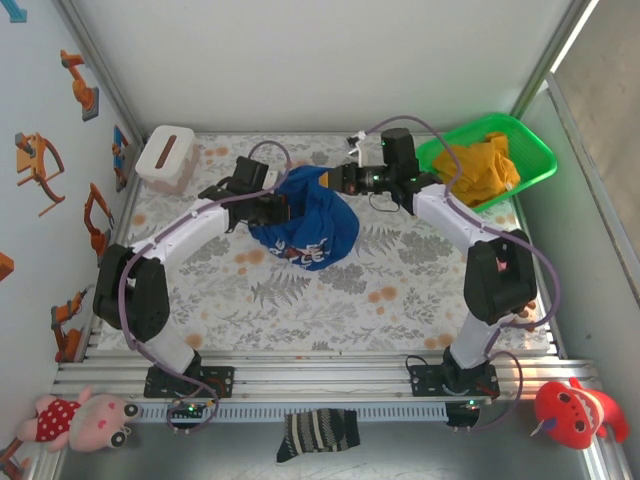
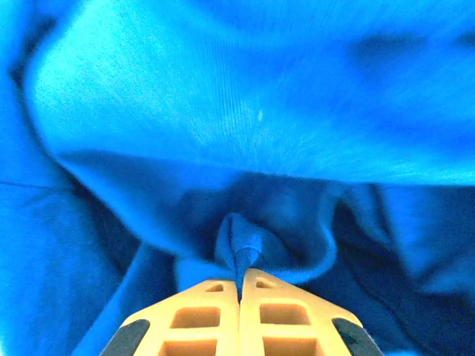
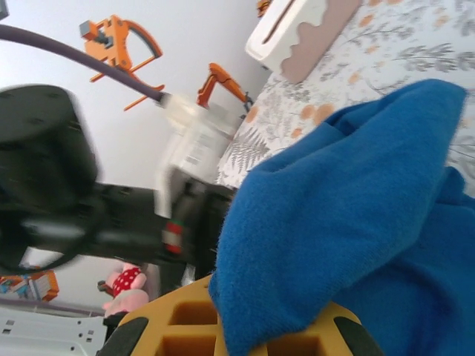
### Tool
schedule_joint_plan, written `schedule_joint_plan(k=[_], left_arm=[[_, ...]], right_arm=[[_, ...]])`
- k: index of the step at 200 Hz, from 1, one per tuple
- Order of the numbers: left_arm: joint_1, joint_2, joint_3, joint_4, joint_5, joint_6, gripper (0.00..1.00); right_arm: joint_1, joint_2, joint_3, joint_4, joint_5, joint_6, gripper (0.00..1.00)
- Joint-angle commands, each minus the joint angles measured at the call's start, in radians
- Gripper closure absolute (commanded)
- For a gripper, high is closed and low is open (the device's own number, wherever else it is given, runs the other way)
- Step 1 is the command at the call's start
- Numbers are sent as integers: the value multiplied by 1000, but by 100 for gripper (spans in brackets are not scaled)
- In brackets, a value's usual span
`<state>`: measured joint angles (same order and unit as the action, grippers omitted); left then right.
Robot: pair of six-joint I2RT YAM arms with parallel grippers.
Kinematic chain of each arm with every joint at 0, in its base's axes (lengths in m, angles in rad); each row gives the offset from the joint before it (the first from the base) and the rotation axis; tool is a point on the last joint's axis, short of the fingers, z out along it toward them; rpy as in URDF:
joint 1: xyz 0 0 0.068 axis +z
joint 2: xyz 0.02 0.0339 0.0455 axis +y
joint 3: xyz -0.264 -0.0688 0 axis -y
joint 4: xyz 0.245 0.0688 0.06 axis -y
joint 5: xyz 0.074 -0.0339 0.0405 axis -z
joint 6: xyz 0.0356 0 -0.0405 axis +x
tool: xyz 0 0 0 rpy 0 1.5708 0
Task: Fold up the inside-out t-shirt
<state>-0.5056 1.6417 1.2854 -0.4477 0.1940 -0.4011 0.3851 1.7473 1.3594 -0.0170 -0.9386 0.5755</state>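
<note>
Striped cloth (image 1: pixel 317 435) is lying at the near edge of the top view, well apart from the green basket (image 1: pixel 536 152) at the far right corner. A yellow-orange garment (image 1: pixel 481 170) is sitting in that basket. Left of the basket, over the far middle of the flowered table (image 1: pixel 400 290), the inside-out t-shirt (image 1: pixel 312 225) is hanging bunched between the two arms. The right gripper (image 1: pixel 329 180) is meeting its side nearer the basket, and the left gripper (image 1: pixel 278 207) is meeting the side farther from the basket. A white box (image 1: pixel 165 157) is standing farther left again.

Seen from the left wrist, the left gripper (image 2: pixel 241 274) is pressing its yellow fingers (image 2: pixel 204 315) together on a small ridge of the t-shirt (image 2: pixel 223 111).

Seen from the right wrist, blue t-shirt (image 3: pixel 356 215) is draping over the right gripper (image 3: pixel 237 319), whose fingers (image 3: pixel 182 322) are pinching it, the seam between them hidden by cloth. Beyond, the white box (image 3: pixel 297 33) is resting on the table (image 3: pixel 393 52).
</note>
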Motion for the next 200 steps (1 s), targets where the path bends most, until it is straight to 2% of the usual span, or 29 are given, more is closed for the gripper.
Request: schedule_joint_plan(k=[1, 17, 31, 49, 62, 103, 136, 163, 200], left_arm=[[27, -92, 143, -92, 19, 22, 100], [54, -141, 225, -104, 110, -15, 100], [70, -183, 266, -48, 206, -82, 100], [83, -232, 266, 84, 310, -176, 100], [96, -262, 236, 166, 332, -219, 100], [127, -238, 176, 183, 359, -264, 100], [111, -246, 165, 201, 356, -286, 100], [85, -258, 178, 195, 352, -288, 100], [70, -247, 185, 211, 349, -323, 100]], right_arm=[[-64, -40, -31, 48, 8, 0, 100], [-98, -1, -24, 27, 52, -2, 100], [-117, 51, 27, -17, 96, 4, 100], [-130, 55, 89, -72, 135, 6, 65], [-131, 14, 113, -110, 176, -3, 56], [-113, -221, 26, -155, 275, 2, 52], [-15, -343, -53, -120, 293, -15, 51], [95, -345, -40, -94, 327, -37, 46], [182, -221, 73, -108, 337, -61, 44]])
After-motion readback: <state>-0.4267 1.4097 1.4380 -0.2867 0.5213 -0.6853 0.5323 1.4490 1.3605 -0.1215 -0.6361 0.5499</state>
